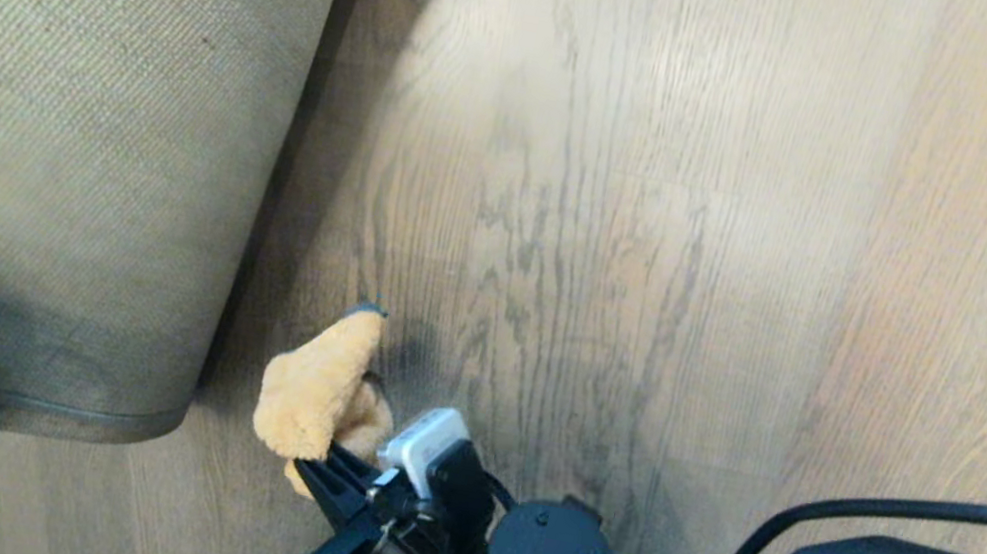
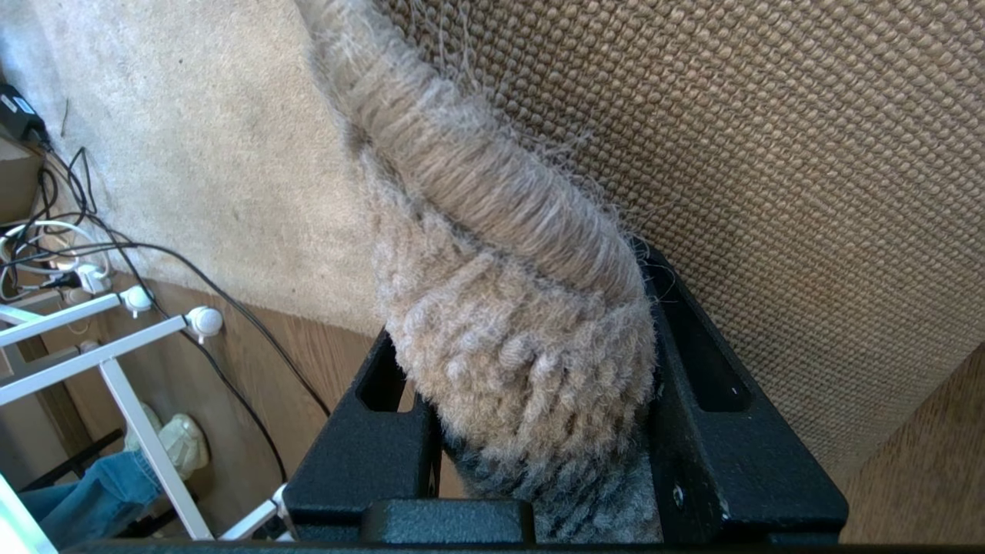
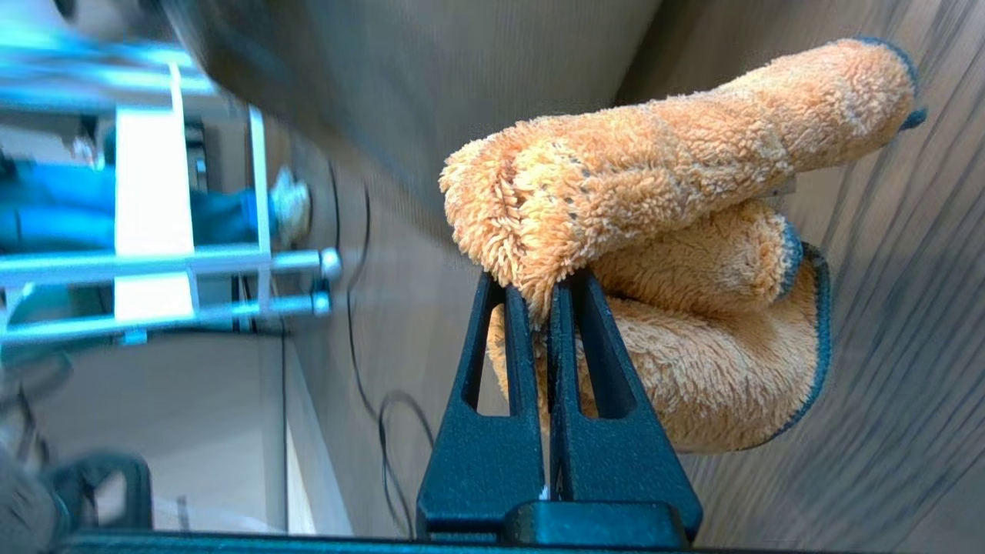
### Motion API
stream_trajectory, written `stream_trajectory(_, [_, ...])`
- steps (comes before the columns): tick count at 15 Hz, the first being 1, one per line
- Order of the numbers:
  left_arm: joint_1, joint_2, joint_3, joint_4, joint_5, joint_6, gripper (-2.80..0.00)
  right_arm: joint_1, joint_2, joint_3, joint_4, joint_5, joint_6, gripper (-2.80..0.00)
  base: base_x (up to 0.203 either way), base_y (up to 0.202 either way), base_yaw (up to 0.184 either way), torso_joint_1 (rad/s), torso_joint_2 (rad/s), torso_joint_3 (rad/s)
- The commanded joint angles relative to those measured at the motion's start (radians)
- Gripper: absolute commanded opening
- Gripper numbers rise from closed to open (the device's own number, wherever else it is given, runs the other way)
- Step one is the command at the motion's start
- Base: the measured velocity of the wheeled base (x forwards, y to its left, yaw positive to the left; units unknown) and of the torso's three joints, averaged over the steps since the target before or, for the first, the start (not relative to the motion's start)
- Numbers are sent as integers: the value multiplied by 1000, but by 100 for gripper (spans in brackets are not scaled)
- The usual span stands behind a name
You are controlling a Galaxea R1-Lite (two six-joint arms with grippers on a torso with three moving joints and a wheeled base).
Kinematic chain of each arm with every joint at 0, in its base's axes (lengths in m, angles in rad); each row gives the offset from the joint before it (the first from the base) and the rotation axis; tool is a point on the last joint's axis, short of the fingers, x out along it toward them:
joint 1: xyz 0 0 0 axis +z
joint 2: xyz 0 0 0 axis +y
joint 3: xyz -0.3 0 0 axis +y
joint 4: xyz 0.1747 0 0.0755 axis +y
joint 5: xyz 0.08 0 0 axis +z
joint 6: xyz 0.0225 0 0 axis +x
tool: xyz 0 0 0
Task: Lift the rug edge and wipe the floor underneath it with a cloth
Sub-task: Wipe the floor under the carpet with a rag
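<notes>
Head view, left side: the pale grey-beige short-pile rug edge (image 1: 71, 142) is turned up, its coarse tan woven backing facing us, rounded corner hanging just above the grey-brown wood-grain plank floor (image 1: 661, 246). The left end effector (image 2: 539, 431) has its jaws clamped on that thick border, holding it aloft. Moving right, the right end effector (image 1: 326, 476) is squeezed nearly closed on a bunched small orange fluffy microfibre cloth (image 1: 321, 389), poised by the rug's lifted corner. To wipe well, I'd press the cloth flat to the planks and sweep it left under the raised flap, keeping the rug high.
</notes>
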Motion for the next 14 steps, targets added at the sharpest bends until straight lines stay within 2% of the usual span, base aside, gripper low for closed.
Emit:
stream_trajectory(1, [0, 2, 10, -7, 3, 2, -280, 1, 79, -22, -48, -8, 3, -280, 0, 0, 0, 0, 0, 0])
stream_trajectory(3, [2, 2, 11, -8, 3, 2, -280, -6, 112, -88, -48, -37, 16, -280, 0, 0, 0, 0, 0, 0])
stream_trajectory(6, [2, 3, 11, -8, 3, 2, -280, -63, 139, -135, -48, -46, 25, -280, 0, 0, 0, 0, 0, 0])
stream_trajectory(14, [2, 5, 15, -8, 3, 0, -280, -311, 104, -162, -48, -48, 19, -280, 0, 0, 0, 0, 0, 0])
